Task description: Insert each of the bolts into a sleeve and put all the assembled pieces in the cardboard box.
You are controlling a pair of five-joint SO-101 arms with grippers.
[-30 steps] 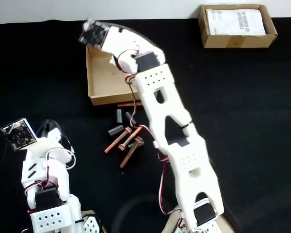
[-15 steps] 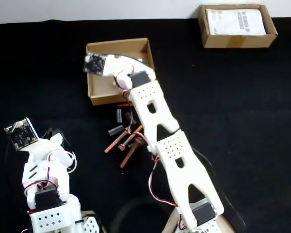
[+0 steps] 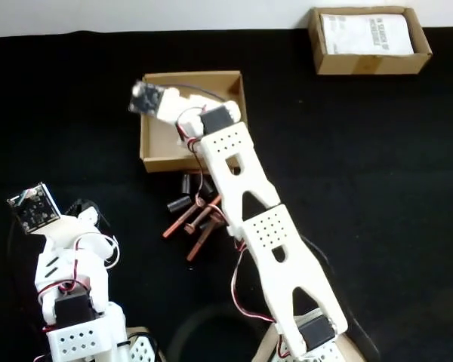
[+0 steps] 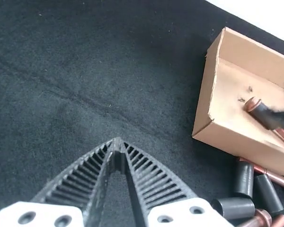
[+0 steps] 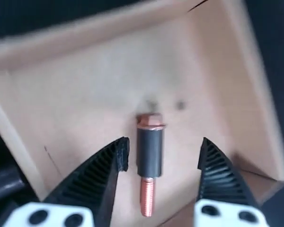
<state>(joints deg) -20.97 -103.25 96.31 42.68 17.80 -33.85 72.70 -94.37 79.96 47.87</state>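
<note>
Black cloth (image 3: 377, 188) covers the table, seen from above. Toward the far side sits an open brown cardboard box (image 3: 189, 76). The white right arm (image 3: 264, 226) stretches across the cloth to it, and the right gripper (image 5: 164, 143) hangs just above the box floor, its ridged black jaws spread wide and holding nothing. Between them — touching neither — lies an assembled piece (image 5: 149, 151): a copper hex-head bolt pushed through a short black sleeve, flat on the cardboard. Just outside the box's near wall is a loose heap of copper bolts (image 3: 190, 219) and black cylindrical sleeves (image 3: 180, 202). The left gripper (image 4: 116, 144) is over bare cloth, apart from the box, jaws pressed together on nothing. A second cardboard box (image 3: 370, 64) holding a white printed sheet (image 3: 366, 34) sits at the far right corner.
</note>
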